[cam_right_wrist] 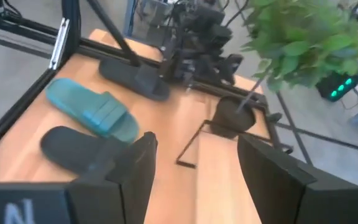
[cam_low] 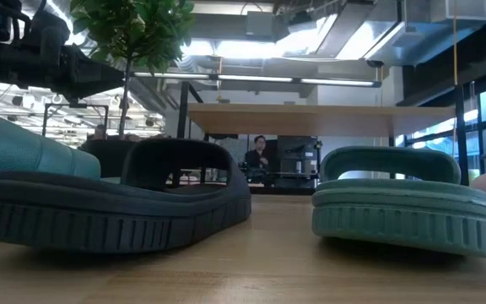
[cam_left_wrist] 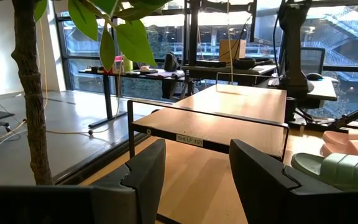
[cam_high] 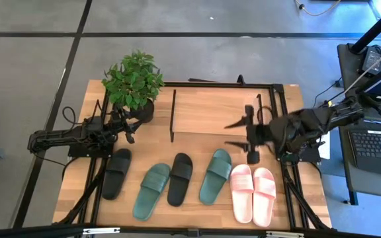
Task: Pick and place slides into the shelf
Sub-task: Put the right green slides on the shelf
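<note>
Six slides (cam_high: 197, 184) lined up before shelf (cam_high: 217, 111).

The counter (cam_high: 197, 211) is light wood with a fine grain, edged by black metal rails. The shelf (cam_high: 207, 109) has a top of the same pale wood on thin black frames, with a small white label on its front bar. Six slides lie in a row: two black (cam_high: 116, 173) (cam_high: 179, 178), two dark green (cam_high: 151, 190) (cam_high: 215, 175) with ribbed soles, and a pale pink pair (cam_high: 253, 194). The plant (cam_high: 133, 79) has bright green leaves, a brownish stem and a black pot. Both arms are black, as are the left end effector (cam_high: 128, 129) and the right end effector (cam_high: 238, 134). The floor is grey with dark seams
</note>
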